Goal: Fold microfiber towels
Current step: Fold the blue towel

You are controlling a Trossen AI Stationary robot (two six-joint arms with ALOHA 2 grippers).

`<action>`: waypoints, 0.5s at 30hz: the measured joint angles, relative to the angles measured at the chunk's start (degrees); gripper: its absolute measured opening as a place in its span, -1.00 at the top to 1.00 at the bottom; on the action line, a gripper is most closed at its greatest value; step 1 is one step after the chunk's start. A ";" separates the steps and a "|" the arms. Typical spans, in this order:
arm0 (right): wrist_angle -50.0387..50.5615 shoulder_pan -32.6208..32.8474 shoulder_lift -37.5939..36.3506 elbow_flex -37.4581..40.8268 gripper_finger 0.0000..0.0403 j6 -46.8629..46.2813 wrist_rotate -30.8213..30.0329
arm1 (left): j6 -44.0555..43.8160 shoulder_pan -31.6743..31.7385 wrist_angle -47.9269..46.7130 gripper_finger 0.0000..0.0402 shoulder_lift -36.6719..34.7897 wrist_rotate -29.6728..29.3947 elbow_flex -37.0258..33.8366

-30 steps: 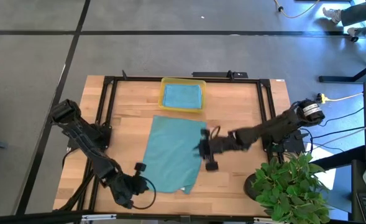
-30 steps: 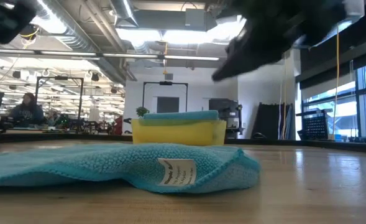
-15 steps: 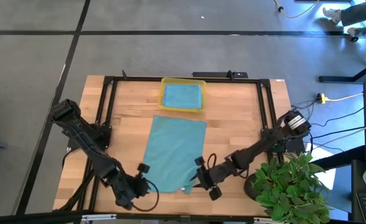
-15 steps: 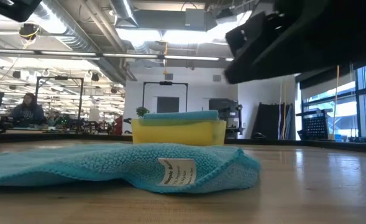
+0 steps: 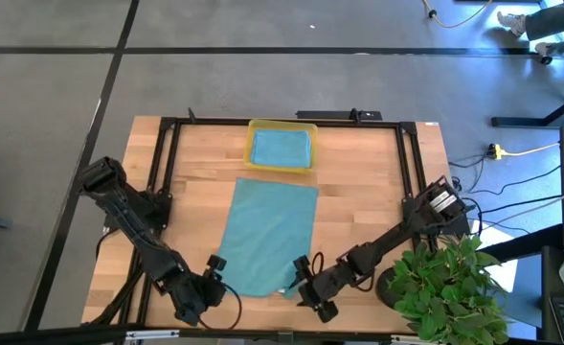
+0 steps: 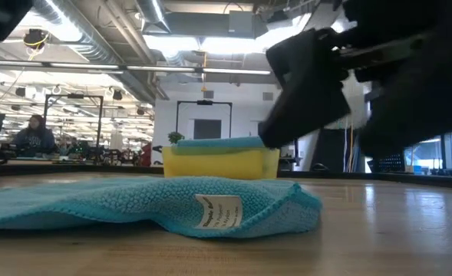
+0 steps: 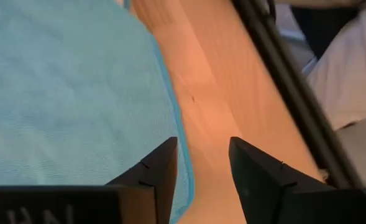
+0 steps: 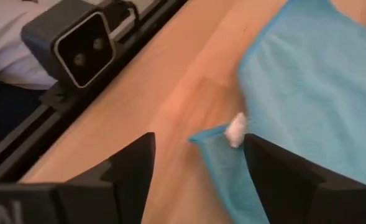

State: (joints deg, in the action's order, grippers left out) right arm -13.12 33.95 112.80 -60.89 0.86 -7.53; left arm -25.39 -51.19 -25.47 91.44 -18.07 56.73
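High: teal towel (image 5: 270,235) flat mid-table, near corner curled; second teal one in yellow tray (image 5: 250,146) behind. Left gripper (image 5: 213,274), right gripper (image 5: 306,287) at near corners.
Low: towel rumpled, white tag (image 6: 208,211) showing.
Left wrist: jaws part-open, empty, beside edge.
Right wrist: jaws wide, empty (tagged corner between).

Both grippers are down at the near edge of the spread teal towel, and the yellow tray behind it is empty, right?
Not quite: the yellow tray holds a folded teal towel, as the high view shows. The left gripper and right gripper are indeed at the spread teal towel's near edge.
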 joint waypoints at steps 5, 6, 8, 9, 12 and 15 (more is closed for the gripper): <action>0.52 0.96 1.00 -0.52 -0.17 -0.45 -1.41 | 2.95 -0.57 0.15 0.30 3.27 -0.27 0.01; 1.09 1.10 1.24 -0.56 -0.15 -0.45 -2.22 | 3.41 -0.57 -0.24 0.30 3.65 -0.34 -0.03; 1.78 1.18 2.08 -0.51 -0.10 -0.45 -3.23 | 3.51 -0.55 -0.31 0.30 4.07 -0.64 -0.02; 1.89 1.18 2.39 -0.50 -0.08 -0.42 -3.26 | 3.52 -0.55 -1.03 0.30 4.08 -0.86 -0.02; 1.79 1.18 3.20 -0.47 -0.03 -0.41 -3.39 | 3.12 -0.61 -1.91 0.30 4.08 -0.45 -0.02; 1.99 1.18 4.02 -0.42 0.01 -0.39 -4.82 | 3.37 -1.35 -0.68 0.30 4.08 -0.30 0.26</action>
State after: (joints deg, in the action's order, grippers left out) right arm -11.14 35.14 116.81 -61.31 0.47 -12.35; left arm -22.02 -52.54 -26.15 95.53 -18.37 56.98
